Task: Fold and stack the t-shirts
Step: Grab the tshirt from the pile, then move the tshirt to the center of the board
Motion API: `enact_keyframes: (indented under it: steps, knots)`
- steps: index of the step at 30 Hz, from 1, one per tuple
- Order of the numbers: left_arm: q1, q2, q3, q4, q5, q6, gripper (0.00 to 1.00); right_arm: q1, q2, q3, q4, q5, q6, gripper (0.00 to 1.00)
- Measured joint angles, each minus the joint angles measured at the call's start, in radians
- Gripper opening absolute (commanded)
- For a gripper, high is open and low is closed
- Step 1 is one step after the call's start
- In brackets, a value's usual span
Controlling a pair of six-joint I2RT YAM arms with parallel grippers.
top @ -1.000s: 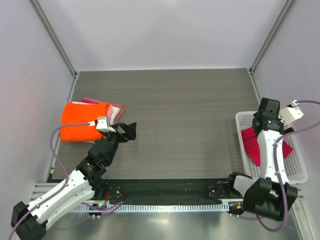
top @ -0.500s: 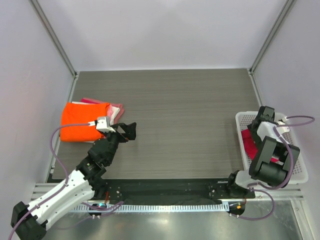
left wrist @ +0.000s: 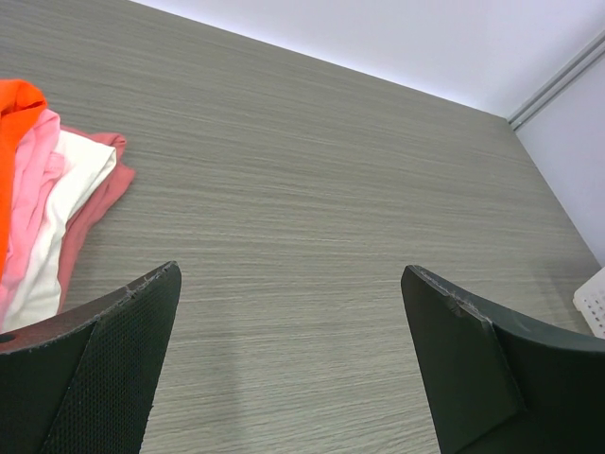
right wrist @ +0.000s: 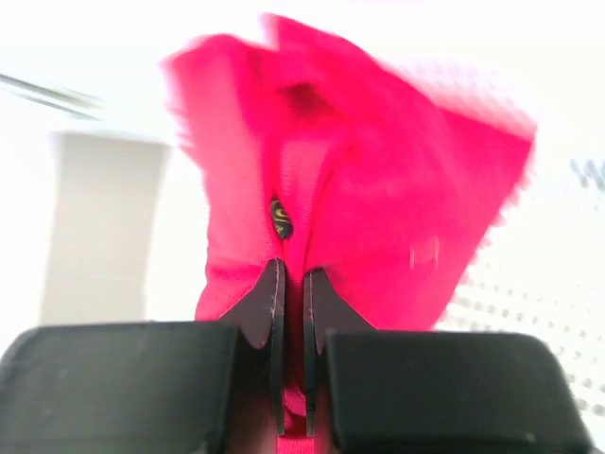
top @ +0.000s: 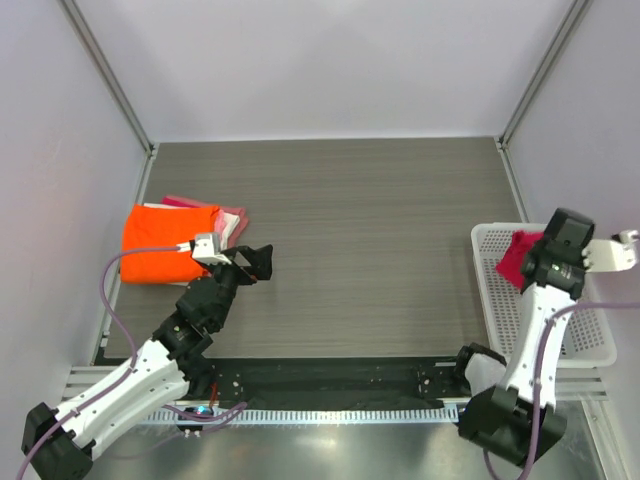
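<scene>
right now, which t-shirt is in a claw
The crimson-red cloth t-shirt at the white plastic lattice basket: the right claw is shut on it. The bright orange t-shirt and pale pink t-shirt lie stacked far left, ungripped.

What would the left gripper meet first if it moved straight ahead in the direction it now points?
Probably the back wall, since the left gripper seems tilted only slightly downward; depth is unclear. Nothing lies ahead up to the back wall. The folded t-shirts sit off to the left.
</scene>
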Motion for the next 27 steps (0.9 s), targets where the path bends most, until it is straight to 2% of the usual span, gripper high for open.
enact_keyframes:
  steps: [2,5,10,13,16,19,22,24,27]
  knots:
    - [0.000,0.003,0.000,0.000,0.000,0.000,1.00,-0.002,-0.074,0.170,-0.048,-0.027,-0.021,0.01]
    - [0.000,0.008,0.000,0.000,0.000,0.000,1.00,-0.002,-0.070,0.460,-0.082,-0.142,-0.044,0.01]
    - [0.000,0.009,0.000,0.000,0.001,0.000,1.00,0.021,0.052,0.874,-0.092,-0.443,-0.048,0.01]
    - [0.000,0.008,0.000,0.000,0.000,0.000,1.00,0.138,0.155,1.043,-0.099,-0.569,-0.053,0.01]
    - [0.000,0.008,0.000,0.000,0.000,0.000,1.00,0.354,0.249,1.122,-0.124,-0.581,-0.082,0.01]
    - [0.000,0.008,0.000,0.000,0.000,0.000,0.99,0.569,0.352,1.130,-0.160,-0.570,-0.126,0.01]
    - [0.000,0.007,0.000,0.000,0.000,0.000,1.00,0.763,0.494,1.134,-0.207,-0.501,-0.184,0.01]
    - [0.000,0.004,0.000,0.000,0.000,0.000,1.00,0.860,0.591,1.134,-0.243,-0.467,-0.224,0.02]
    - [0.000,-0.004,-0.002,-0.001,-0.003,0.000,1.00,0.937,0.664,1.121,-0.276,-0.465,-0.269,0.06]
